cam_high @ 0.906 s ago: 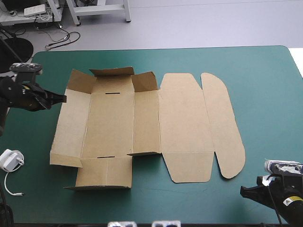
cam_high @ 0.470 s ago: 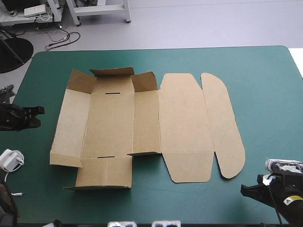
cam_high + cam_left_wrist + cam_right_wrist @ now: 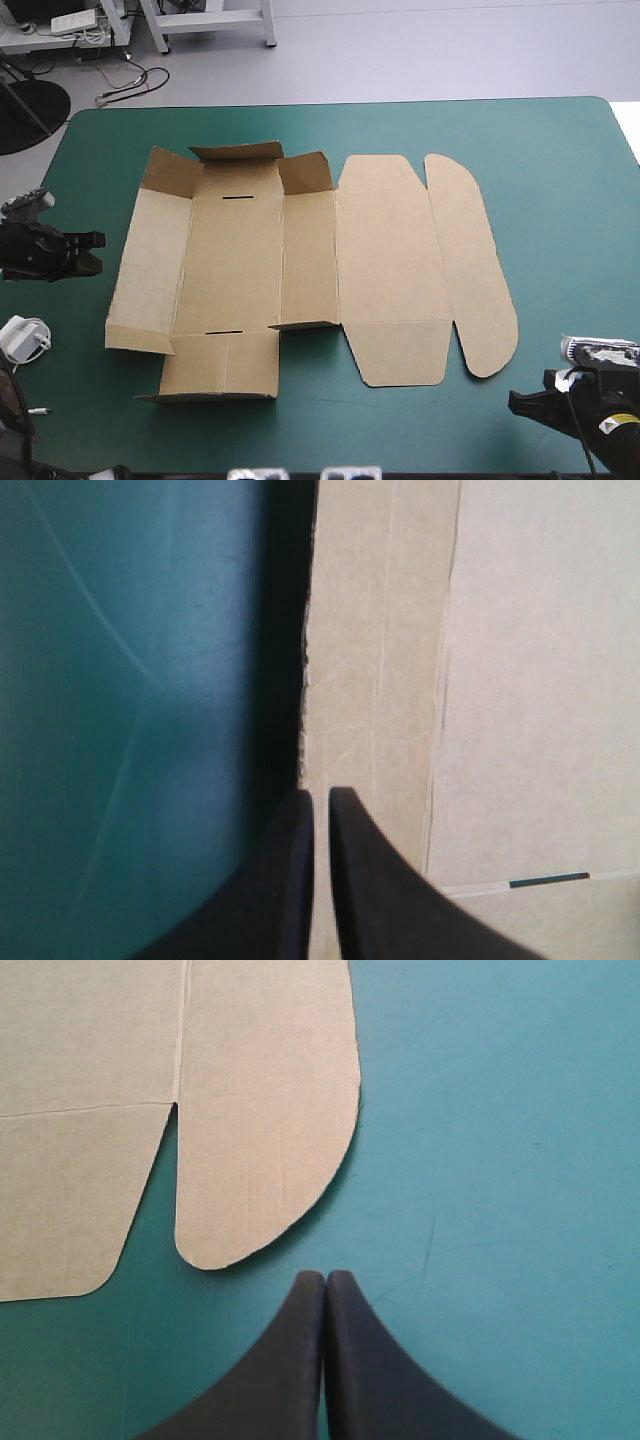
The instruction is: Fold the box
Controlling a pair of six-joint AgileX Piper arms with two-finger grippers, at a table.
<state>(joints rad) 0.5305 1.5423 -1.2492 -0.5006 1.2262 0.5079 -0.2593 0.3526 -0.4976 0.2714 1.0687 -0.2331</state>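
Note:
The brown box (image 3: pixel 300 260) lies opened out at mid-table, its rounded lid flap (image 3: pixel 470 270) flat to the right. Short flaps (image 3: pixel 235 152) along the far left edge stand partly raised. My left gripper (image 3: pixel 100 241) hovers just off the box's left edge, fingers barely open. In the left wrist view the gripper (image 3: pixel 320 796) points at that edge of the board (image 3: pixel 380 680), with nothing held. My right gripper (image 3: pixel 513 404) rests shut near the table's front right corner. In the right wrist view the gripper (image 3: pixel 325 1278) sits a little short of the lid flap's rounded corner (image 3: pixel 260 1110).
A white adapter (image 3: pixel 25 338) with a thin cable lies on the teal-green cover (image 3: pixel 560 180) near the table's left edge, just nearer than my left gripper. Open cover stretches to the right of the box and along the far edge.
The left gripper drew back from the box's far-left corner toward the table's left edge, then crept slightly back toward the box. The right gripper and box stayed put.

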